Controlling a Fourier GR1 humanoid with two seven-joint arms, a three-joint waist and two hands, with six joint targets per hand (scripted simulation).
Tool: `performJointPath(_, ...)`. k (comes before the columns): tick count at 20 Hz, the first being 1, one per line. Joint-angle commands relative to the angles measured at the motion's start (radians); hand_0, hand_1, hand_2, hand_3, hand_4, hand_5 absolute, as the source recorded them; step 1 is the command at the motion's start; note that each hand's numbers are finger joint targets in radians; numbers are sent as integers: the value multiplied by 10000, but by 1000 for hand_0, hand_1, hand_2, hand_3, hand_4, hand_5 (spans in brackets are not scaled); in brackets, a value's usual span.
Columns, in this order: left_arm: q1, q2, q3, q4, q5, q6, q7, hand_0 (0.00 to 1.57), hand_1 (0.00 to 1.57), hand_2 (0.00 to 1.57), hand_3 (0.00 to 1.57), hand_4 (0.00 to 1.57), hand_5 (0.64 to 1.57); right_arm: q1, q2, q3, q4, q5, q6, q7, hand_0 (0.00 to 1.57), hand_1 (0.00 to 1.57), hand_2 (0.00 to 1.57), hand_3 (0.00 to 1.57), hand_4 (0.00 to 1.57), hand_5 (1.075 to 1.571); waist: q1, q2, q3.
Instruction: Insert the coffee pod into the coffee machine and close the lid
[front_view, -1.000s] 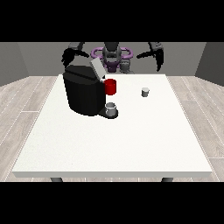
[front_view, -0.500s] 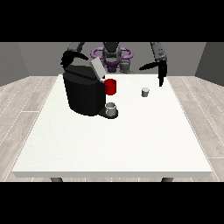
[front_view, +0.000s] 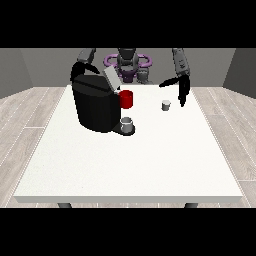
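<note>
Step in hand: reach toward the coffee pod (front_view: 166, 105); pod not yet grasped, judged from the gap between it and the nearest hand.
Pod location: on the white table (front_view: 130, 165), at about 3 o'clock from the coffee machine (front_view: 95, 106), well apart from it.
Pod appearance: small, pale grey, short cup-like shape, standing upright; no finer detail resolvable.
Hand at the view's right (front_view: 181, 89): hovers just beside the pod, at roughly 1 o'clock from it; fingers hang straight down, thumb stretched toward 9 o'clock; released, grasping nothing.
Hand at the view's left (front_view: 81, 68): raised behind the machine at about 11 o'clock of it; cannot tell its state.
Machine: black body, lid (front_view: 111, 79) tilted up and open; red part (front_view: 126, 99) at its front; grey cup (front_view: 127, 124) on the base below.
Next move calls for: lowering the hand at the view's right onto the pod, closing round it, then carrying it toward 9 o'clock to the open slot under the lid.
Remaining: insertion and lid closing both outstanding.
</note>
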Motion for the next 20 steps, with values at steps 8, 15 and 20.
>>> performJointPath(8,-731,-244,-390,1640,-1246,308,128,647,647,718,349,0,1571,-363,-143,-79,1045,379,-352,530,0,0,0,0,424,1571,94,-384,0)
performJointPath(15,-800,732,-559,2702,-2375,904,-1352,580,580,719,472,0,1571,-742,215,231,766,505,-610,425,0,0,0,0,393,1571,-141,437,-4)
performJointPath(20,-1223,247,-1031,2785,-3201,1619,-726,608,608,745,483,0,1571,-627,-127,62,1327,150,-114,84,0,0,0,0,453,1571,-311,283,1)
